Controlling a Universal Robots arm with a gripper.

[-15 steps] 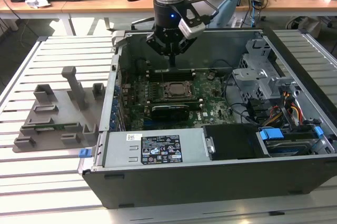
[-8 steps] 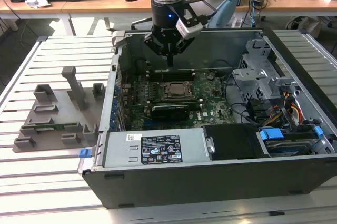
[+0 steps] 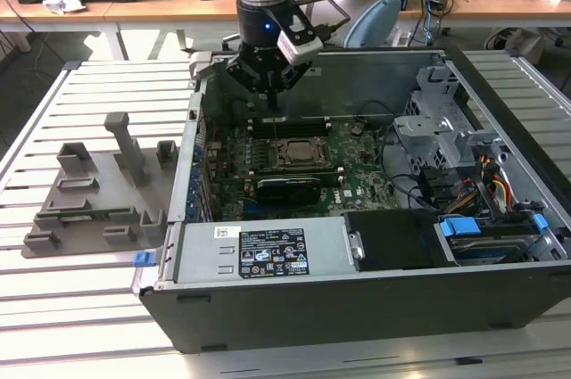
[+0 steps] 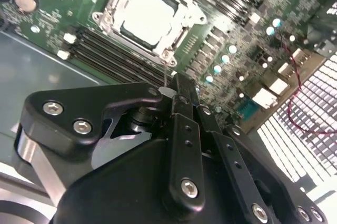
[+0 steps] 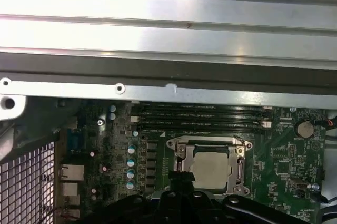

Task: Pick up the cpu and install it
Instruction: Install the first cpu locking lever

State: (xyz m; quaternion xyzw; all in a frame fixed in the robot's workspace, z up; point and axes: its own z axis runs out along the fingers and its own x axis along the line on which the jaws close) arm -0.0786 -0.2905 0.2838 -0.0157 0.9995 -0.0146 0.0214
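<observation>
Cpu [image 5: 213,168] lies in the socket frame [image 5: 179,153], mid-motherboard; gripper [image 4: 176,83] hovers near above.
Fingers pinched narrow, nothing held that I can see. I'd keep plumb, clear of the frame and memory slots [image 5: 200,116].

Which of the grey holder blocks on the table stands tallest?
The upright post with the wide head; it rises well above the low blocks around it.

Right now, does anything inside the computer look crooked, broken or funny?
Nothing stands out. The cpu lies flat and square inside its socket frame. The green board around it looks whole. The gripper hangs above the board, apart from the cpu.
</observation>
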